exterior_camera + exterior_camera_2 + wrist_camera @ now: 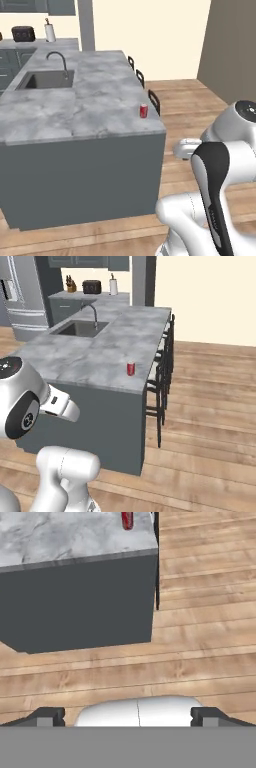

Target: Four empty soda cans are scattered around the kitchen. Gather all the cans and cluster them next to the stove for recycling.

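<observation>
Gripper [127,717]: its two dark fingertips are standing wide apart at the bottom of the hand view, holding nothing, hanging over bare wood floor in front of the island.
Red soda can [144,111]: sitting upright on the grey marble island top near its right-hand corner, ahead of and above the jaws, well apart from them; in the hand view its lower part is showing at the top edge [127,520], roughly in line with the gap between the jaws.
Island [85,165]: its dark grey front panel is lying between the jaws and the can; its marble top is carrying the can close to the stool side.
Sink [80,329]: lying sunk in the island top with a curved faucet [61,60] beside it, farther from the jaws than the can and to its left.
Stools [161,381]: dark, standing along the island's right side, just beyond the can's corner.
Back counter: a dark toaster [91,287] and a paper towel roll [113,286] are standing far beyond the island.
Floor [200,627]: light wood planks lying under the jaws.
</observation>
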